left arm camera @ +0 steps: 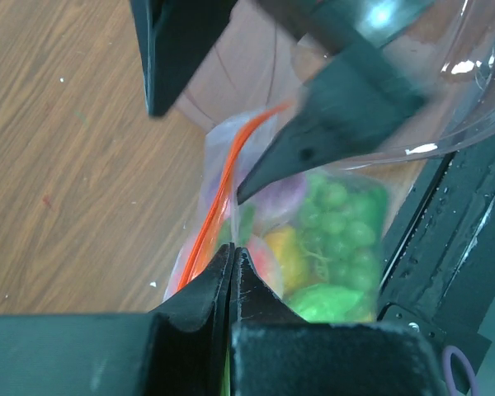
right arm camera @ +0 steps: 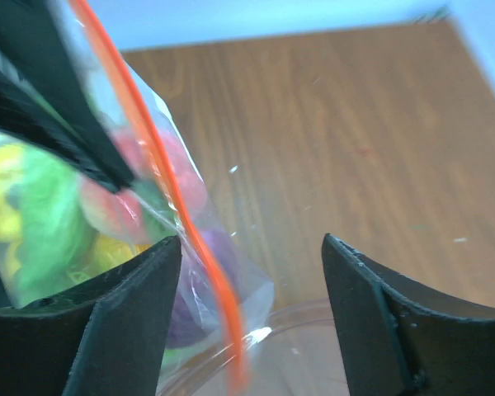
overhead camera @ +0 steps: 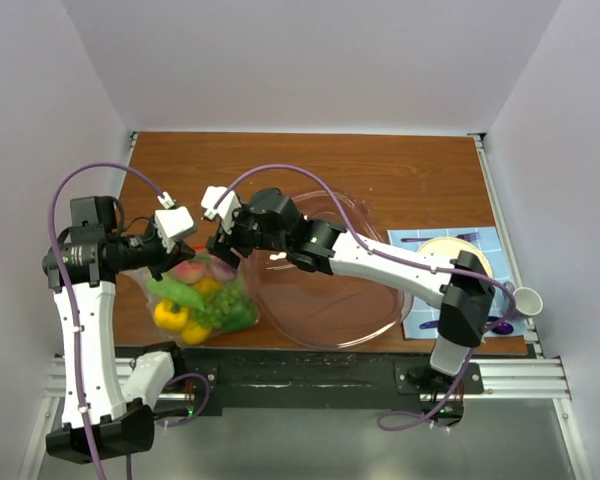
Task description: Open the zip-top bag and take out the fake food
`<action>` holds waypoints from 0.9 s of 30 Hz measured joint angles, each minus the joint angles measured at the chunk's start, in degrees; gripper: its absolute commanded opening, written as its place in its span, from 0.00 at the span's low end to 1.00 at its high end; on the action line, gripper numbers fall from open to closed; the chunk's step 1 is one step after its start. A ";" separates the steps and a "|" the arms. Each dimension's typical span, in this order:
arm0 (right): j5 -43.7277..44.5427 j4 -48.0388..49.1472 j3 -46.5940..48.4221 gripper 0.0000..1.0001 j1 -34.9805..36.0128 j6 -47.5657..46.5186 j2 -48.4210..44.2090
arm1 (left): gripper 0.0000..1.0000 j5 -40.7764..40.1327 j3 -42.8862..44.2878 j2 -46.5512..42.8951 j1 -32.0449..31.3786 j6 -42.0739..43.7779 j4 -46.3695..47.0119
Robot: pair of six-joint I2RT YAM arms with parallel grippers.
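- The bag (overhead camera: 202,298), full of food (overhead camera: 170,315), hangs from the left pincer over the table (overhead camera: 380,170) near its front edge, just left of the bowl (overhead camera: 380,310).
- The left pincer (left arm camera: 232,262) is clenched on the bag's mouth by the zip strip (right arm camera: 161,181).
- The right pincer (right arm camera: 249,243) is released, its fingers straddling the strip.

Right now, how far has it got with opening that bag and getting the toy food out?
Early. Done: the left end effector is shut on the zip-top bag beside its zip strip. In hand: the open right end effector straddles that strip. Left: the mouth looks unopened, and the fake food is all inside.
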 measured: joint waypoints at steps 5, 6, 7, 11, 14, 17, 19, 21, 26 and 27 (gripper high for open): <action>-8.81 0.50 -0.02 0.43 -3.02 4.68 3.58 | 0.00 -0.11 -0.11 -0.17 -0.87 -0.52 -0.02; -10.97 0.68 -0.04 0.26 -3.78 5.77 3.89 | 0.00 -0.09 -0.11 -0.28 -1.03 -0.63 -0.02; -13.03 1.16 -0.04 0.17 -4.50 6.95 4.04 | 0.00 -0.09 -0.11 -0.39 -1.20 -0.68 0.00; -21.70 3.80 -0.26 0.00 -7.15 11.54 4.02 | 0.00 0.37 -0.11 -0.39 -1.42 -0.72 1.03; -25.92 4.94 -0.83 0.00 -8.46 13.70 4.02 | 0.07 1.01 -0.20 -0.20 -1.60 -0.72 1.64; -27.85 5.42 -1.60 0.00 -9.11 14.91 3.82 | 0.20 0.76 -1.11 0.28 -1.68 -2.45 3.41; -28.00 5.46 -2.08 0.00 -9.31 15.23 3.56 | 0.24 -0.68 -2.03 0.70 -1.68 -5.66 5.84; -27.93 5.22 -2.86 0.00 -9.40 15.30 3.08 | 0.32 -3.19 -2.80 1.46 -1.42 -9.57 9.84; -27.26 4.79 -6.25 0.00 -9.53 15.08 0.66 | 0.38 -6.51 -3.32 3.17 4.50 -15.74 20.24; -26.38 4.72 -7.15 0.00 -9.55 14.91 -0.11 | 0.38 -6.49 -2.62 4.07 5.70 -16.41 21.03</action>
